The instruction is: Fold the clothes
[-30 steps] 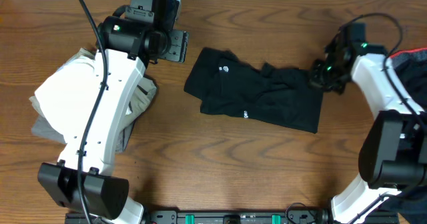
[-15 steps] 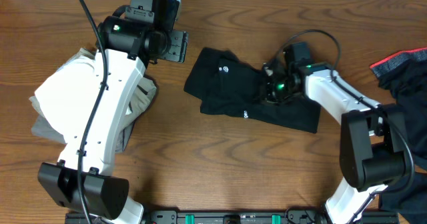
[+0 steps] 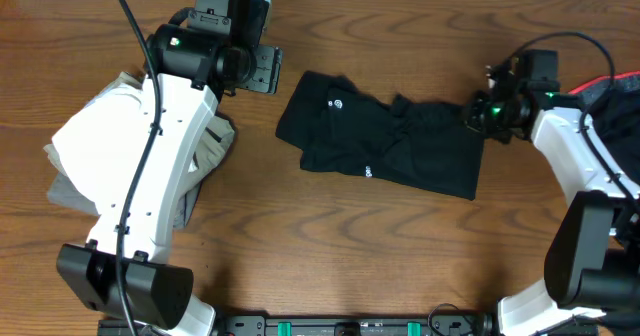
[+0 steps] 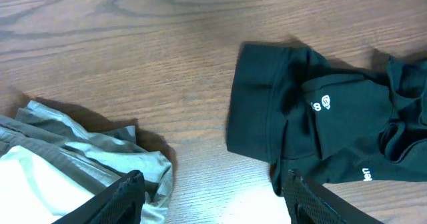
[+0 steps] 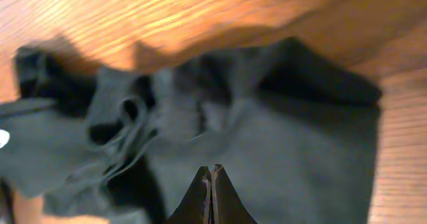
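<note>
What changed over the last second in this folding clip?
The right pincer, shut throughout, swung left over the middle of the black T-shirt, then came back to the shirt's right edge, where it started. It visibly took hold of nothing, and the shirt lies as before. The left pincer stayed open beside the shirt's left end, and the folded pile did not shift.

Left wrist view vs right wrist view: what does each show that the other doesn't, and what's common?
Only left wrist: the pale folded clothes at lower left, and the left gripper, jaws apart. Only right wrist: the right gripper, fingers shut together with nothing seen between them, above the dark fabric. Both: the black T-shirt, crumpled on the wooden table.
</note>
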